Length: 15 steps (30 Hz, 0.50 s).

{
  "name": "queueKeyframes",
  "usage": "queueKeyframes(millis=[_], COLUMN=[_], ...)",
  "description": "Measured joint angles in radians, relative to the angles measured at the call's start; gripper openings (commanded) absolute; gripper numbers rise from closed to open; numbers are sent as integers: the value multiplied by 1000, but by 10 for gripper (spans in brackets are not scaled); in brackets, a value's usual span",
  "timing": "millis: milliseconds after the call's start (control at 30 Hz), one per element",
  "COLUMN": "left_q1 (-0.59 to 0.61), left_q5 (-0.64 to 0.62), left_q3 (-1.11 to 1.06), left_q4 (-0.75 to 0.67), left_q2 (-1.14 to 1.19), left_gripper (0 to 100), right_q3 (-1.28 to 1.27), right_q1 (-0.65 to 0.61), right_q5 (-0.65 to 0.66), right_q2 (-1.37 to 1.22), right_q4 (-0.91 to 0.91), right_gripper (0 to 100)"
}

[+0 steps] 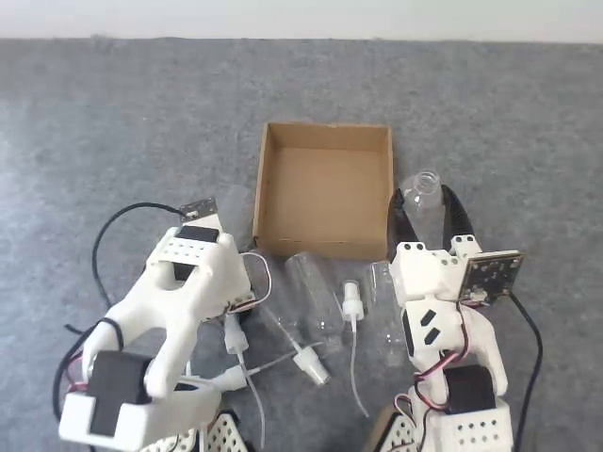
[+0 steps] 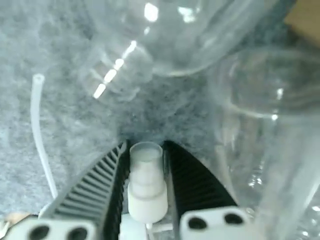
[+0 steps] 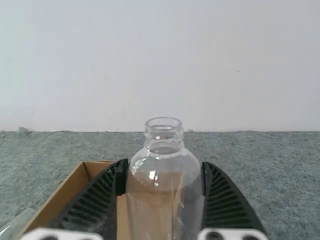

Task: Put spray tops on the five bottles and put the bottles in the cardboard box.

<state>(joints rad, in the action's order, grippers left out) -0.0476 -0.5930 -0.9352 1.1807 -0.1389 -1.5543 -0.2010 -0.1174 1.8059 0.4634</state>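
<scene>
- The grey carpeted table [image 1: 113, 141] carries everything
- The cardboard box [image 1: 320, 247] sits mid-table with its opening facing up
- The right gripper [image 3: 164, 165] clamps the held bottle [image 3: 162, 150] around its body, jaws spread to its width; this clear bottle stands upright, long axis vertical, uncapped mouth up, just beside the box's right-hand wall in the high view
- Two lying bottles [image 1: 314, 292] rest on their sides on the carpet in front of the box, between the arms
- The left gripper [image 2: 145, 147] is nearly closed on a white spray top [image 2: 146, 185], whose head points out past the fingertips towards the lying bottles
- A loose spray top [image 1: 351, 301] lies between the lying bottles, its dip tube trailing away from the box
</scene>
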Motion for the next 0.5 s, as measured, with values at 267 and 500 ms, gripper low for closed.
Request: queueKeyframes(millis=[267,500], left_q1=[0,11], left_q5=[0,0], left_q3=[32,169], left_q4=[23,132], left_q2=[18,28], left_gripper=[11,11], right_q3=[0,0], right_q1=[0,0], right_q5=[0,0], right_q2=[0,0], right_q4=[0,0], right_gripper=[84,84])
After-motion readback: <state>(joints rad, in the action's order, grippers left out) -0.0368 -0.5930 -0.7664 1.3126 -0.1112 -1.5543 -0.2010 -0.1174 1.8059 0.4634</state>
